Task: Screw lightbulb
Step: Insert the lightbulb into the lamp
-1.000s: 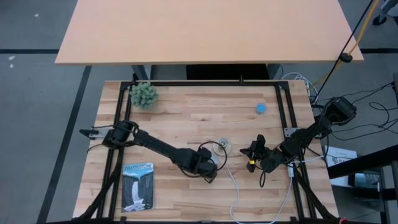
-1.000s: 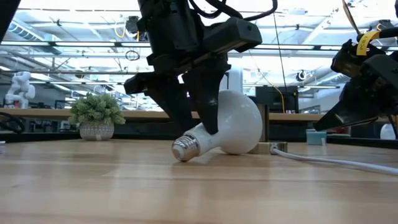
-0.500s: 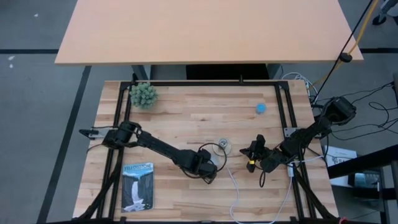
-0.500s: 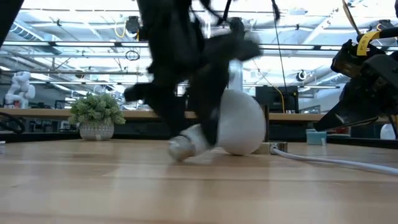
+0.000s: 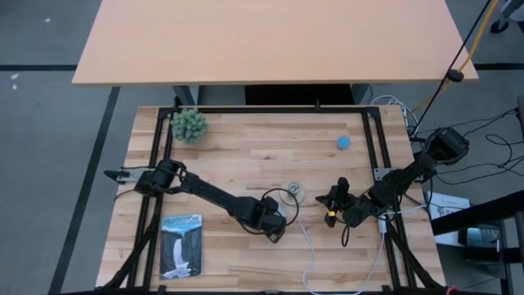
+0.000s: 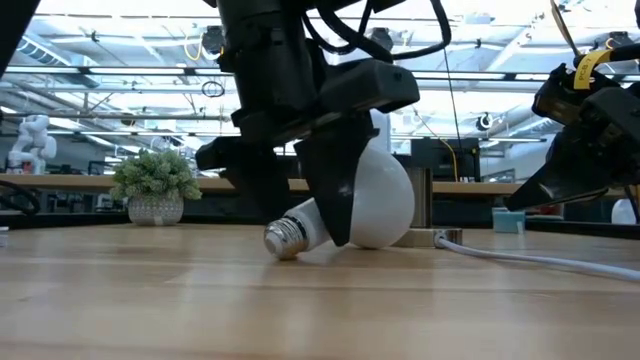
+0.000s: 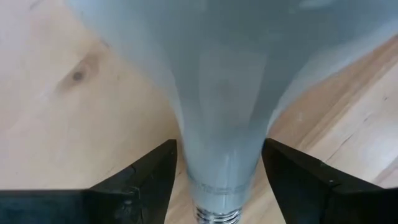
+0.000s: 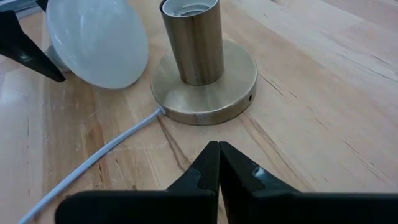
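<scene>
Wooden bench [image 5: 246, 156], mid-front | lightbulb [image 6: 370, 205] lying tilted, light, smooth, fragile | my left gripper [image 7: 217, 171] spread astride its neck: grip there gently | right gripper [image 8: 217, 165] closed, empty, near socket [image 8: 202, 68]

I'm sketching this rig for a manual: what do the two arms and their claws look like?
Both arms are dark, slim and jointed. The left claw has broad, black, wedge-shaped fingers. The right claw has matching black tapered fingers, with a yellow tag near it and black cabling behind that arm's base.
</scene>
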Controlling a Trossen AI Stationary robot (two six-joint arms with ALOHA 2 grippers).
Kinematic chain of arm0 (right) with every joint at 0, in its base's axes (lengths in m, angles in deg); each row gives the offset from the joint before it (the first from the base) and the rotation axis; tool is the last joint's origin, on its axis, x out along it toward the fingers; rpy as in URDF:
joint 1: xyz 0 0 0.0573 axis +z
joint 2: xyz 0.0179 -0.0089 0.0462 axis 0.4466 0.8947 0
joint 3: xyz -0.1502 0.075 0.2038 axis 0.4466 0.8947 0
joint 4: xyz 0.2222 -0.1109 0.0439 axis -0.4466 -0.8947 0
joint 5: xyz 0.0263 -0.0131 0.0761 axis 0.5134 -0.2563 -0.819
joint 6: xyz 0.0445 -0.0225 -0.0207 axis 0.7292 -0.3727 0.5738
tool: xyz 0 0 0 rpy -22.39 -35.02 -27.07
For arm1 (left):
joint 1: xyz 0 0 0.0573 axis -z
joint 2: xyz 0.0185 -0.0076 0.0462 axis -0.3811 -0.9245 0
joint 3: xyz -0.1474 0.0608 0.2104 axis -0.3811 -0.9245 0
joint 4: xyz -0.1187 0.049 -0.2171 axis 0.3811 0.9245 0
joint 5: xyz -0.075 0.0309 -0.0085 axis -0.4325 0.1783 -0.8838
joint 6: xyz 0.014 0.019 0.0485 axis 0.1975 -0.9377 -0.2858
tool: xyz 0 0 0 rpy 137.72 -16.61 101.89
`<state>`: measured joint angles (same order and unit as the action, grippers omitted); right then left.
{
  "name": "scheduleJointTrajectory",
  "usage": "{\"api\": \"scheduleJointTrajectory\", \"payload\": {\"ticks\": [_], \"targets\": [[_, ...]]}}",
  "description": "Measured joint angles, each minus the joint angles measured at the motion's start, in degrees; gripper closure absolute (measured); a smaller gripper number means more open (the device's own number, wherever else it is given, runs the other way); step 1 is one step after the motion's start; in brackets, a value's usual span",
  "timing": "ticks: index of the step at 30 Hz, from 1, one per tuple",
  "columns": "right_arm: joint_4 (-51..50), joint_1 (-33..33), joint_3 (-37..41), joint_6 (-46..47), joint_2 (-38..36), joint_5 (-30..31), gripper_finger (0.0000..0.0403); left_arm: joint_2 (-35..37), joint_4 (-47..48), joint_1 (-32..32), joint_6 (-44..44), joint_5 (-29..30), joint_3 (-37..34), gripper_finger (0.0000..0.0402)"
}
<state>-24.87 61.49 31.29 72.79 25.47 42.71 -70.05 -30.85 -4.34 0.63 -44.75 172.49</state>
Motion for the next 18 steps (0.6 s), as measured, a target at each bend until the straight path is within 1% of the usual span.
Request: {"api": "scheduleJointTrajectory", "payload": {"ticks": [12, 15, 18], "targets": [[0.0, 0.0, 0.0, 0.0, 0.0, 0.0, 0.0403, 0.1, -0.3, -0.8, -1.7, 0.0, 0.1, 0.0162], [0.0, 0.0, 0.0, 0.0, 0.0, 0.0, 0.0403, 0.1, -0.3, -1.3, -1.8, 0.0, 0.1, 0.0175], [0.0, 0.0, 0.0, 0.0, 0.0, 0.0, 0.0403, 0.1, -0.3, -1.5, -1.9, -0.8, 0.1, 0.0205]]}}
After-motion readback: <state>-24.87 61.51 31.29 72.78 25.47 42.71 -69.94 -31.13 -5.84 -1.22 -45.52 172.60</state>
